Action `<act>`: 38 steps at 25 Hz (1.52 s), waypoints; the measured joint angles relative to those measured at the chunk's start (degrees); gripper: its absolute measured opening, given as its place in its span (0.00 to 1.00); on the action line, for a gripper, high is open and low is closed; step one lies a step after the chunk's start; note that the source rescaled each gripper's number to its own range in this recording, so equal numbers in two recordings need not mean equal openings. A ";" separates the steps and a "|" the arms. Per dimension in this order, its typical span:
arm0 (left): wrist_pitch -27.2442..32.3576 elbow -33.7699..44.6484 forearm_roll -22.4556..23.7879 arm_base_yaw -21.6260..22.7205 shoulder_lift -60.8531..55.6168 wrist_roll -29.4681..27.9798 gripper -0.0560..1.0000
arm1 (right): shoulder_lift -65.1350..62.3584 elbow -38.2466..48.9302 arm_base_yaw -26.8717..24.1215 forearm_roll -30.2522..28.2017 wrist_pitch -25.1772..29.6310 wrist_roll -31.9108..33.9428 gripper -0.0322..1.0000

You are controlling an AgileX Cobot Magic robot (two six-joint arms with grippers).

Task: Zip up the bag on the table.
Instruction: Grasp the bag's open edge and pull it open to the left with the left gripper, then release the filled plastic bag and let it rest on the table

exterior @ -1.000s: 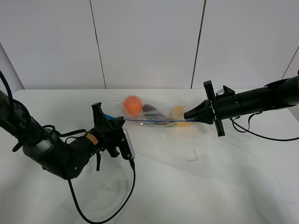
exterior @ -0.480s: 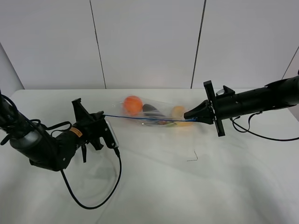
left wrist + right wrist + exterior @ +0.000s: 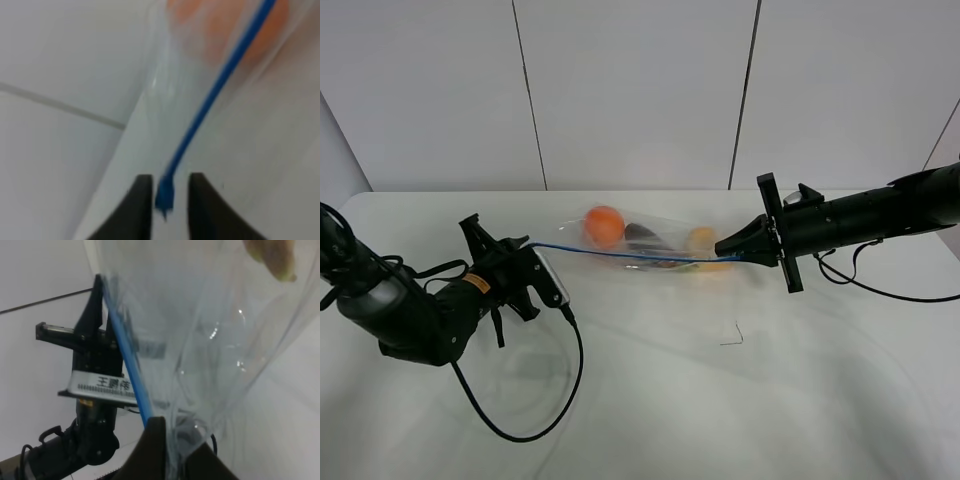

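Note:
The clear bag hangs stretched between both grippers just above the white table. An orange fruit, a dark purple piece and a yellow piece show through it. Its blue seal strip runs taut from one gripper to the other. My left gripper is at the strip's left end; in the left wrist view the strip's tip sits between the two dark fingers. My right gripper is shut on the bag's right corner.
A black cable loops from the left arm onto the table in front. A small dark mark lies on the table below the bag. White wall panels stand behind the table's far edge.
My left gripper has slid left along the blue strip to its left end, and the left arm drew back with it. The right gripper has held still.

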 joint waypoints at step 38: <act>17.71 1.78 -7.19 6.65 -12.39 -48.09 0.95 | 0.00 0.00 0.00 -0.17 0.04 0.05 0.03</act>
